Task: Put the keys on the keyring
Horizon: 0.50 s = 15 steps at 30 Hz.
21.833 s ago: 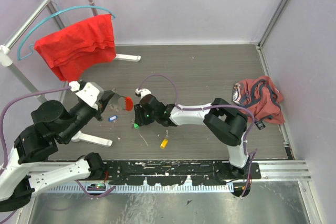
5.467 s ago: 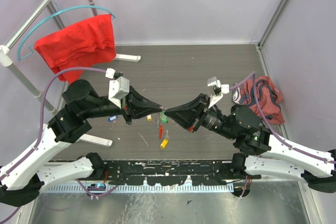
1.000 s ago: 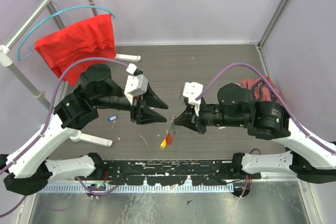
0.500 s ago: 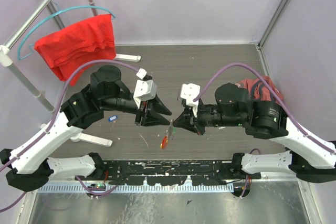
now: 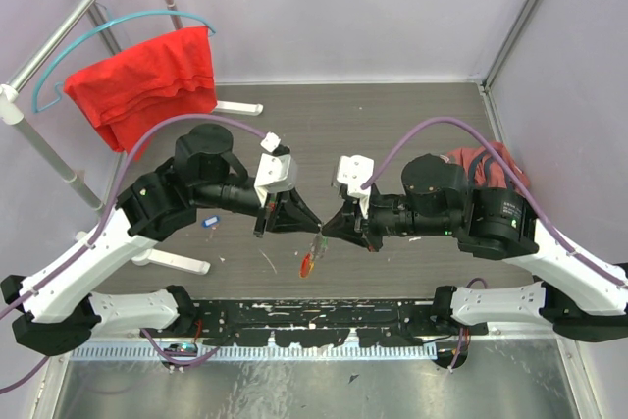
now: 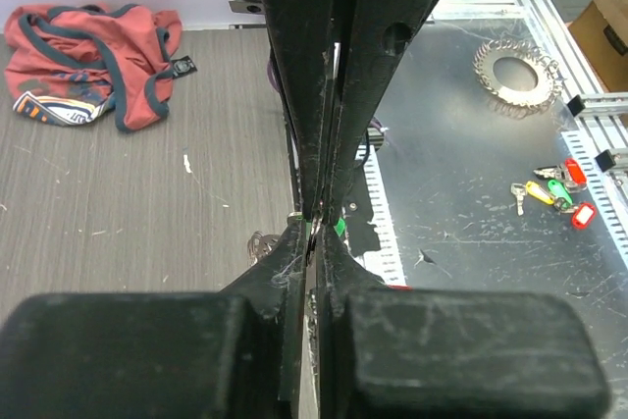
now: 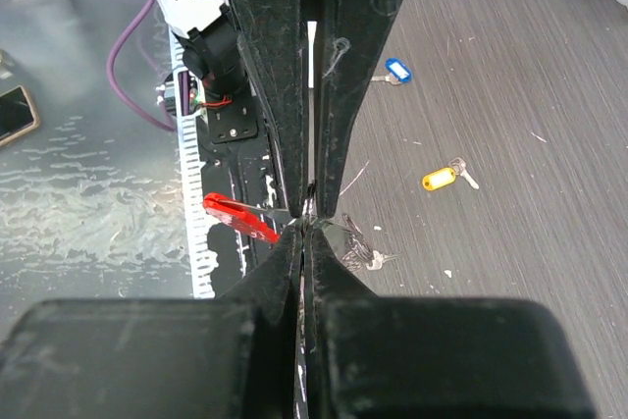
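The keyring hangs above the floor between both grippers, its red bar (image 5: 307, 264) (image 7: 235, 218) dangling below. My right gripper (image 5: 328, 228) (image 7: 307, 219) is shut on the thin metal loop. The left gripper (image 5: 315, 226) (image 6: 314, 230) meets it tip to tip, its jaws closed to a sliver on the same loop. A green tag (image 6: 340, 228) (image 5: 321, 239) shows just past the left fingertips, hanging at the loop. On the floor lie a blue-tagged key (image 7: 395, 70) (image 5: 209, 222) and a yellow-tagged key (image 7: 440, 179). The wire itself is mostly hidden by the fingers.
A red cloth (image 5: 147, 80) hangs on a hanger at the back left, above the rack's white feet (image 5: 177, 261). A crumpled reddish garment (image 5: 481, 183) (image 6: 88, 22) lies at the right. More tagged keys (image 6: 549, 193) sit on the metal bench beyond the floor.
The left gripper moved right to meet the right gripper's tips and its jaws closed from wide open to nearly together. The right gripper stayed shut, with the keyring hanging.
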Available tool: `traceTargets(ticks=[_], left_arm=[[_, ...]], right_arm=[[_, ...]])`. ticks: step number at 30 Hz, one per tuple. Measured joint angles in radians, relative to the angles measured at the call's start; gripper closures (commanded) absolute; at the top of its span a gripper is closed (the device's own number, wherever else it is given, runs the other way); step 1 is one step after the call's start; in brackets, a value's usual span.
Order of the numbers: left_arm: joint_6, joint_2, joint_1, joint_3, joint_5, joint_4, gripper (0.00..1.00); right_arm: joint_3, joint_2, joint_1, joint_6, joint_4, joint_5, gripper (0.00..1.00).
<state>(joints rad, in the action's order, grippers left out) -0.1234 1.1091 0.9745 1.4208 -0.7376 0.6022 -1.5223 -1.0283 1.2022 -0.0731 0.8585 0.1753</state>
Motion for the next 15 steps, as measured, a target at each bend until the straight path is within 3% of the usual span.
traceTargets(ticks=[4, 10, 15], left_arm=[[-0.006, 0.001, 0.003, 0.011, 0.0, 0.013, 1.0], [0.005, -0.01, 0.003, 0.009, 0.034, 0.0, 1.0], [0.065, -0.097, 0.003, -0.087, 0.096, -0.111, 1.0]], right_arm=[[0.0, 0.001, 0.0, 0.0, -0.005, -0.009, 0.99], [0.003, 0.008, 0.0, 0.024, -0.03, -0.048, 0.65], [0.115, 0.116, 0.0, 0.087, -0.21, -0.12, 0.59]])
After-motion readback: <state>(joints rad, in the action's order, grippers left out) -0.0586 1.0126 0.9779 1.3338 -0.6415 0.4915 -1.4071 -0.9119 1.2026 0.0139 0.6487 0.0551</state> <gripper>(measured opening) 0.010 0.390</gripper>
